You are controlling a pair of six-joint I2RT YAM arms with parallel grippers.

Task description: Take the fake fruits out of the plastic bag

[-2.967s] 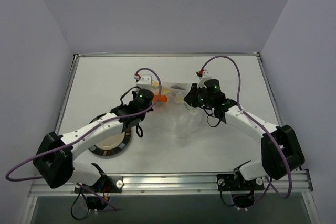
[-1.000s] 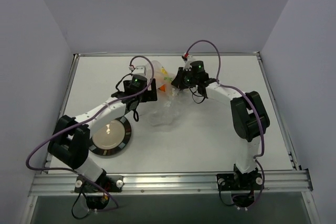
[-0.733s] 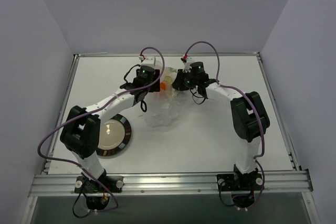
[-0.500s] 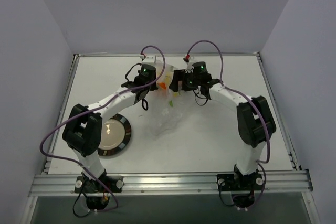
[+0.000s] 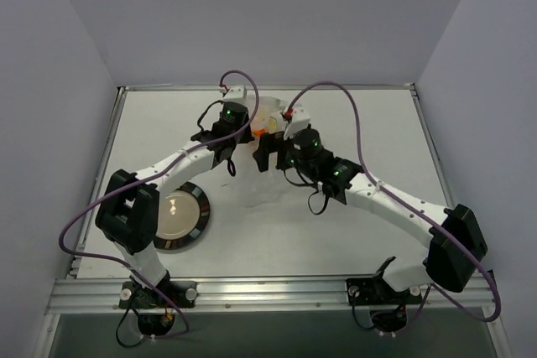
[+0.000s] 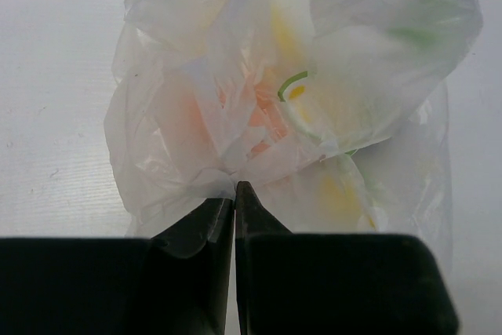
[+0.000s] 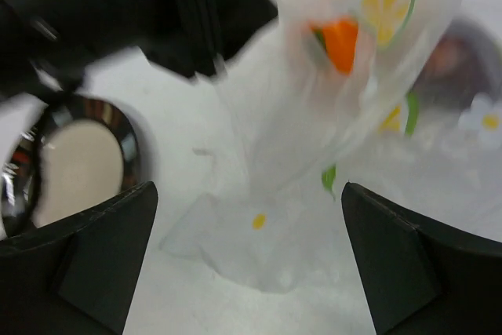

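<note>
The plastic bag (image 6: pixel 314 92) is bunched and lifted at the table's far middle (image 5: pixel 267 112), and its lower end trails on the table (image 7: pixel 267 249). My left gripper (image 6: pixel 235 187) is shut on a fold of the film, seen from above at the bag's left (image 5: pixel 245 123). Through the film show an orange fruit with green (image 7: pixel 339 43), (image 5: pixel 260 132), a dark round fruit (image 7: pixel 455 60), blurred, and a yellow tint (image 6: pixel 337 194). My right gripper (image 7: pixel 247 249) stands wide open, nothing between its fingers (image 7: pixel 78 260), just near of the hanging bag (image 5: pixel 270 155).
A round black-rimmed plate (image 5: pixel 200 211) with a pale centre lies at the near left, also at the left edge of the right wrist view (image 7: pixel 129 154). Grey walls enclose the table on three sides.
My left gripper has closed on the bag and holds it up. My right gripper has let go of the bag, opened wide and moved up.
</note>
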